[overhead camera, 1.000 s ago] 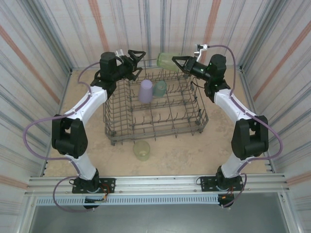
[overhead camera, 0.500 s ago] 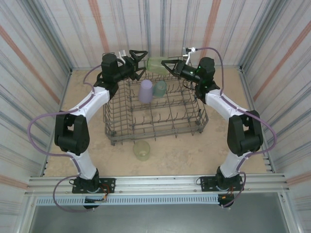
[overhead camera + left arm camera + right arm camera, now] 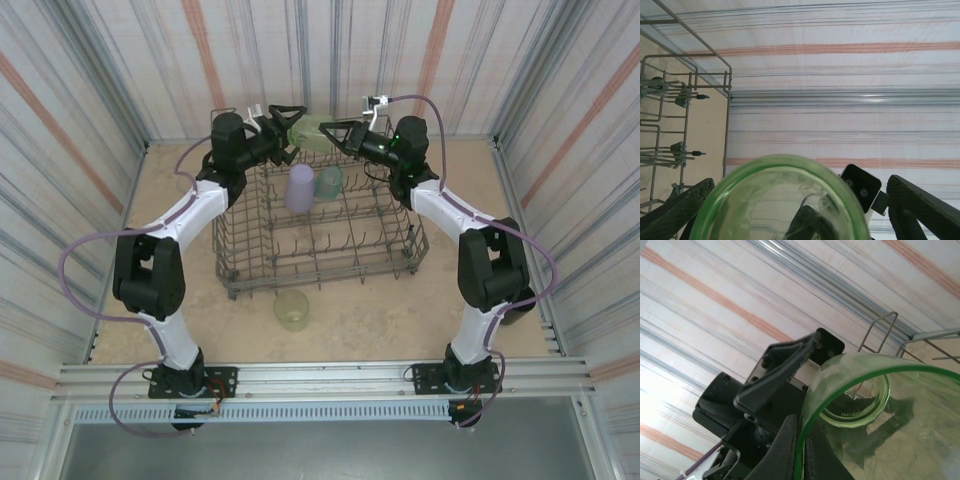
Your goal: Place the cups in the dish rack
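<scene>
Mid-air handover, top centre of the frame! The right claw (image 3: 326,132) pinches the rim of the yellow-green cup (image 3: 309,130), above the far edge of the dish rack (image 3: 330,262). The left claw (image 3: 287,128) gapes wide around its base. Next, I reckon: left closes, right releases.

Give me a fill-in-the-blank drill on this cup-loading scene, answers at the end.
The right end effector grips the held yellow-green cup by its ____.
The left end effector is ____, fingers either side of that cup.
The dish rack holds ____ cups: the lavender cup and the teal cup.
A second yellow-green cup sits on the ____ before the rack.
Missing: rim; open; two; table.
</scene>
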`<action>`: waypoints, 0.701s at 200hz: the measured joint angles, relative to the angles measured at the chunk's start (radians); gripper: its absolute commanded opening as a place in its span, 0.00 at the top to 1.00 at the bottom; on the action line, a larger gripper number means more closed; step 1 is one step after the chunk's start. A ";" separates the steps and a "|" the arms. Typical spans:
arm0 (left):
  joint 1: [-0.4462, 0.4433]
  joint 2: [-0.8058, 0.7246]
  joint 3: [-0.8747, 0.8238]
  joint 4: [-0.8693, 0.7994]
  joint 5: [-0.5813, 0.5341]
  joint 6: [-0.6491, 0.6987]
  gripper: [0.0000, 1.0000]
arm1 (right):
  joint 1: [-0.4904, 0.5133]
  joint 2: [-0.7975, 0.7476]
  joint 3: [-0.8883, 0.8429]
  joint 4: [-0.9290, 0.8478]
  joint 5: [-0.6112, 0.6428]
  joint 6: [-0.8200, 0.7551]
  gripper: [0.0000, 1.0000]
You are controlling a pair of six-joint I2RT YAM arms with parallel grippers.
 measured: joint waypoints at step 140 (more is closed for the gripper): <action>-0.013 -0.001 -0.013 -0.001 -0.002 0.011 0.87 | 0.006 -0.019 0.009 -0.065 0.019 -0.010 0.38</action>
